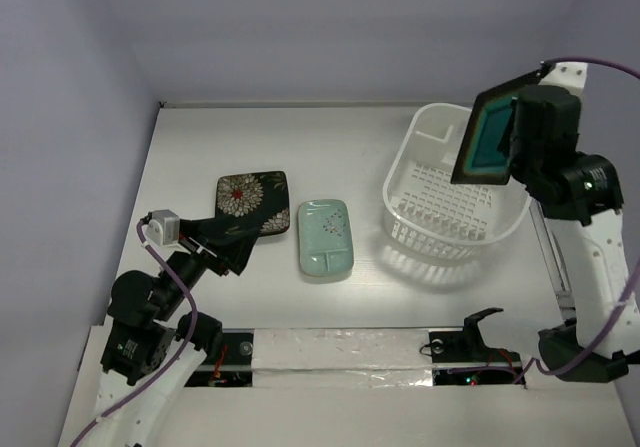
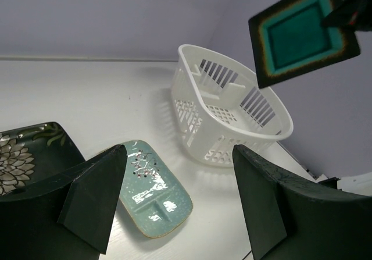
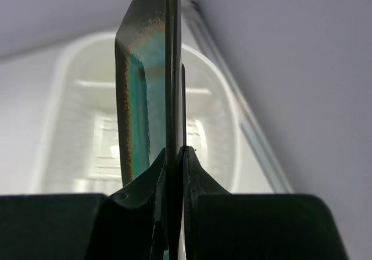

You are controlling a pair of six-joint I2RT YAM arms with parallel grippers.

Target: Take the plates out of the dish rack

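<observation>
My right gripper [image 1: 515, 139] is shut on the edge of the brown-rimmed teal plate [image 1: 490, 135] and holds it upright in the air above the white dish rack [image 1: 455, 197]. In the right wrist view the plate [image 3: 152, 97] stands edge-on between the shut gripper [image 3: 174, 155], with the rack [image 3: 87, 126] blurred below. The black flowered plate [image 1: 252, 203] and the mint-green plate [image 1: 324, 237] lie flat on the table left of the rack. My left gripper [image 1: 235, 252] is open and empty, low over the near corner of the black plate [image 2: 23, 155], next to the green plate [image 2: 152, 187].
The table has a back wall and side walls close around it. A taped strip [image 1: 340, 352] runs along the near edge between the arm bases. The rack [image 2: 232, 114] holds no other plates that I can see.
</observation>
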